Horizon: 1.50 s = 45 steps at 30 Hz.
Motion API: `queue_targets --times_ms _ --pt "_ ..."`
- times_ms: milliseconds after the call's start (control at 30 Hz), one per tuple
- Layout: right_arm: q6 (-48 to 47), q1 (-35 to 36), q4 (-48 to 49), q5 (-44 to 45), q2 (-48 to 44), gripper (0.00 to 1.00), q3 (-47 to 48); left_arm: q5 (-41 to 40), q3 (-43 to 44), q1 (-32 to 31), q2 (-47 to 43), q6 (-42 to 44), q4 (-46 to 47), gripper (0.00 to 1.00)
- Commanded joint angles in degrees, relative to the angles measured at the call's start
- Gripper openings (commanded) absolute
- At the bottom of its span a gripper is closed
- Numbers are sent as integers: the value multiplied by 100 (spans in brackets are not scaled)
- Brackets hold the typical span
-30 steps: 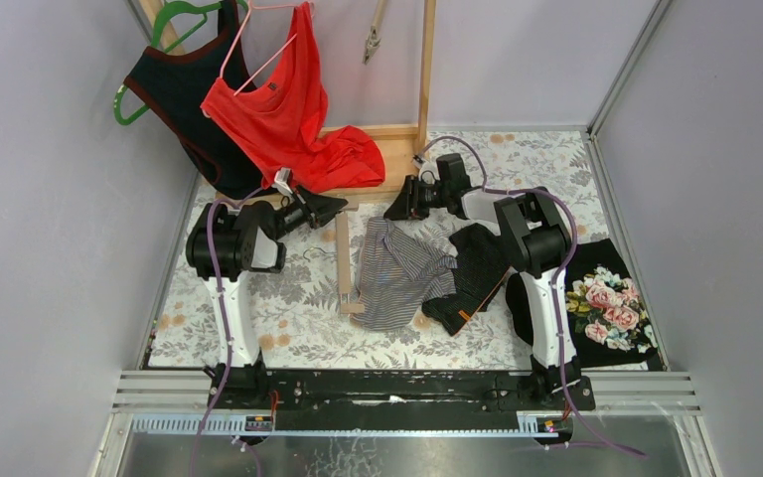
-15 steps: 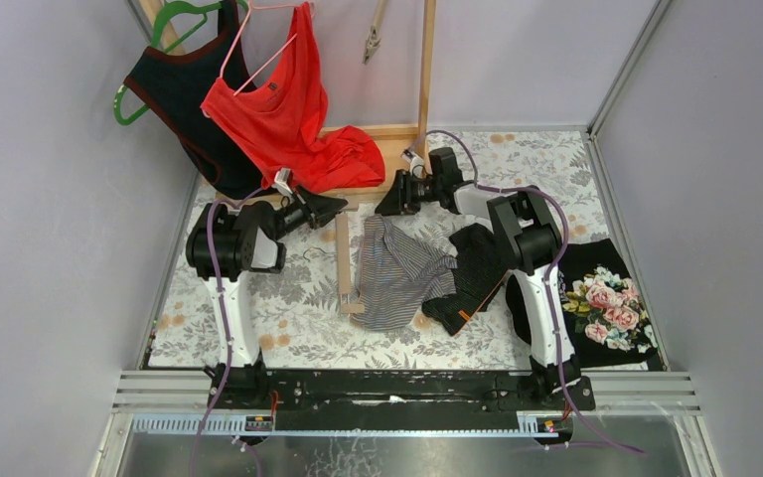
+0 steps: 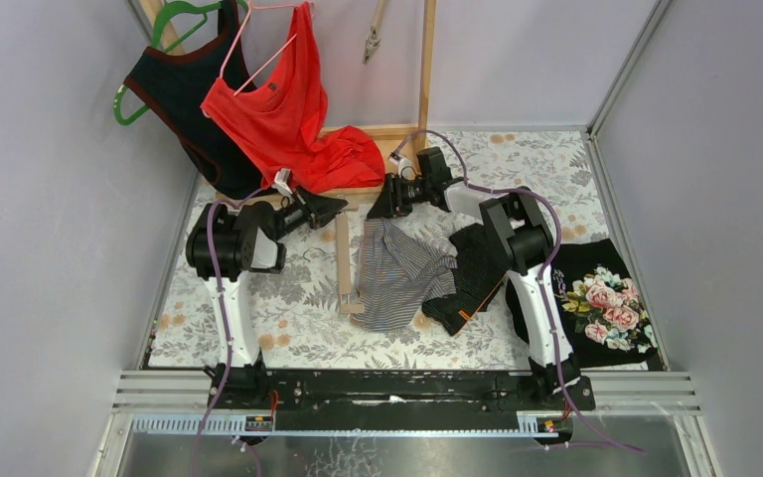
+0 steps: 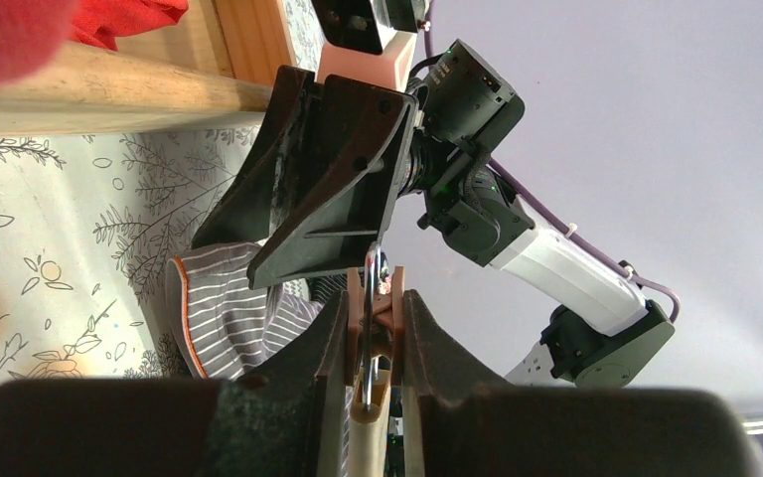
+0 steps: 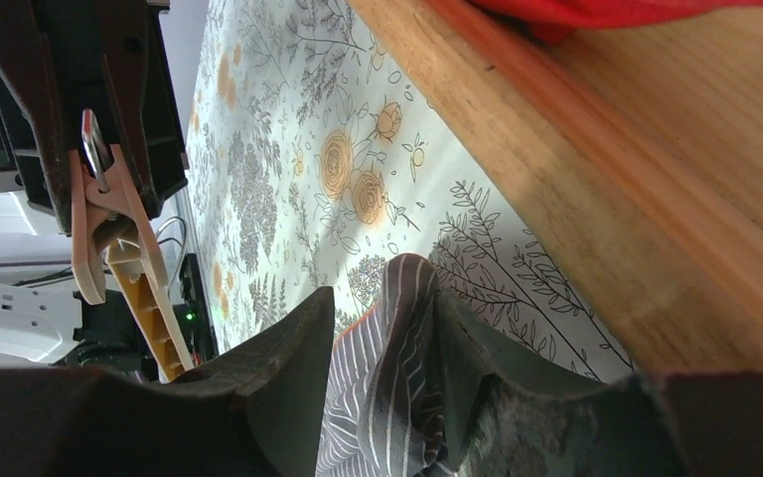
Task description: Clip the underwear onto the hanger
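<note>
The grey striped underwear (image 3: 394,273) lies crumpled on the flowered table. The beige plastic hanger (image 3: 344,263) lies to its left, its far end lifted. My left gripper (image 4: 376,308) is shut on the hanger's brown clip (image 4: 381,295), squeezing it around a metal wire. My right gripper (image 5: 382,308) faces it a short way off. Its jaws stand open around a raised fold of the underwear (image 5: 387,368); the fold leans on one finger and is clear of the other. In the right wrist view the clip (image 5: 99,214) shows at upper left.
A wooden rack (image 3: 382,149) stands just behind both grippers, with a red top (image 3: 293,119) and a dark top (image 3: 184,89) hanging over it. A black garment (image 3: 472,268) and a floral black cloth (image 3: 601,298) lie to the right.
My right gripper has moved left, and its jaws have widened off the underwear fold. The left gripper and the hanger have stayed still.
</note>
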Motion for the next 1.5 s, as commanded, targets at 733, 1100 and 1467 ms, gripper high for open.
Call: queue_targets --times_ms 733,1100,1467 --pt "-23 142 531 -162 -106 8 -335 27 106 6 275 -122 461 0" --pt "1575 73 3258 -303 -875 0 -1919 65 383 3 456 -271 452 0" --pt "3189 54 6313 385 -903 0 -2994 265 576 8 404 -388 452 0"
